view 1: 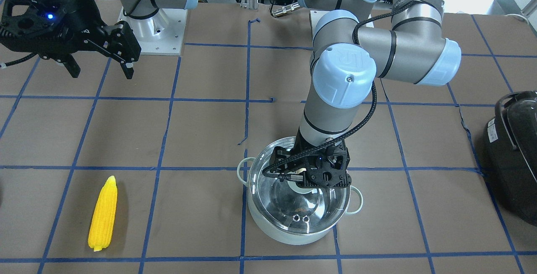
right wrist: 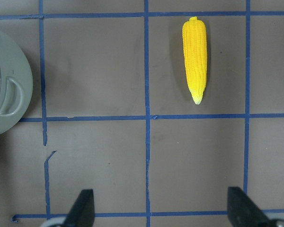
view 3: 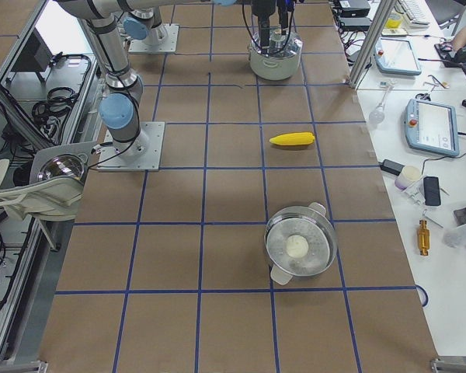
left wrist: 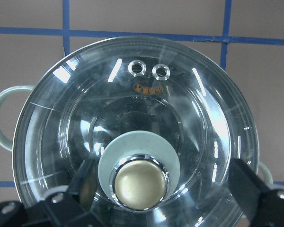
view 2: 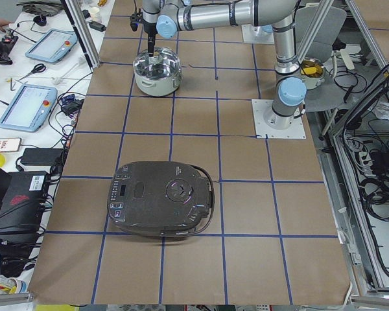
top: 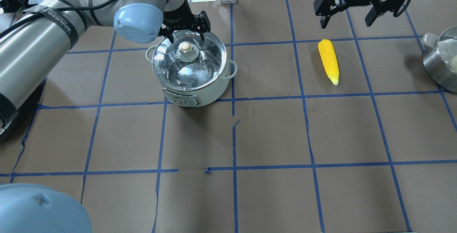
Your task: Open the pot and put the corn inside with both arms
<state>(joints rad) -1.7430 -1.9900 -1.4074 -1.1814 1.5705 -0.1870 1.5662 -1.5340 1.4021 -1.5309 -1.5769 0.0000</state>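
Note:
The pale mint-green pot stands left of the table's middle with its clear glass lid on it. My left gripper is open and low over the lid, its fingers on either side of the metallic knob and apart from it. The yellow corn lies flat on the table to the right, also in the right wrist view. My right gripper is open and empty, hanging above the table just beyond the corn.
A black appliance with a handle sits at the table's end on my left. A steel pot with a pale object inside stands at the right edge. Blue tape lines grid the brown table.

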